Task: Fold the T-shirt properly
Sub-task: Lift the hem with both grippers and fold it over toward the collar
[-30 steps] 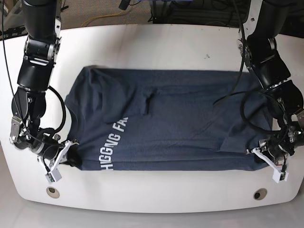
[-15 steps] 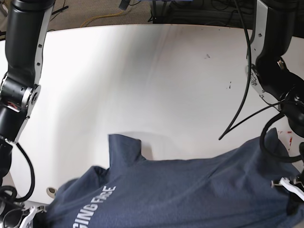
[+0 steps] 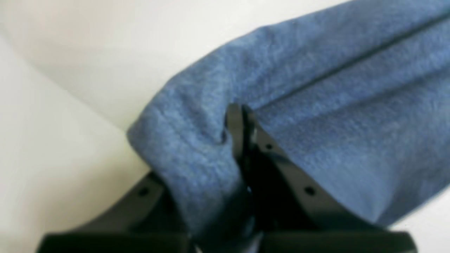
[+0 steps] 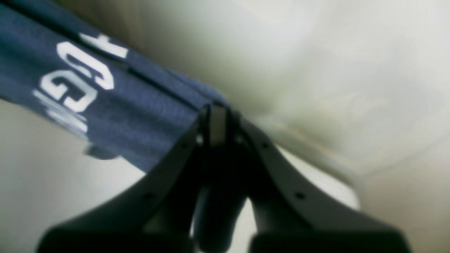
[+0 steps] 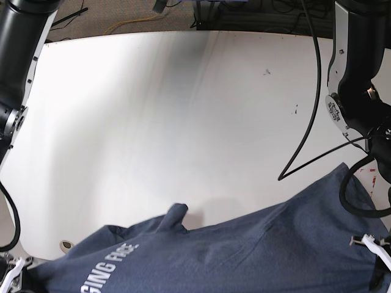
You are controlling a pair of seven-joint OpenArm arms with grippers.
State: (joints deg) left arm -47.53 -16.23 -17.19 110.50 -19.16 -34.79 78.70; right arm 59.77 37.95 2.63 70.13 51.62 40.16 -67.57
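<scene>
The T-shirt (image 5: 244, 250) hangs lifted across the near edge of the base view, a dark blue heathered sheet stretched between the two arms, with most of the white tabletop (image 5: 183, 110) bare beyond it. Its right end rises higher than its left, so the upper edge slopes down from right to left. A small flap of fabric, perhaps a sleeve, sticks up near the middle of that edge. White block lettering (image 5: 107, 265) shows low on the left part of the cloth, running at a slant and cut off by the frame edge.

In the left wrist view, the left gripper (image 3: 239, 119) is pinched closed on a folded, hemmed corner of the T-shirt (image 3: 316, 105); the cloth wraps over and around the black fingers (image 3: 295, 182), and a seam line runs away from the grip toward the upper right. The picture is soft but the clamp on the fabric is plain.

In the right wrist view, the right gripper (image 4: 216, 123) is likewise closed tight on an edge of the T-shirt (image 4: 140, 105), which stretches off to the upper left as a taut band carrying the white letters (image 4: 77, 80). Behind it the background is pale and blurred.

In the base view both grippers sit at the bottom corners, largely cut off by the frame.
</scene>
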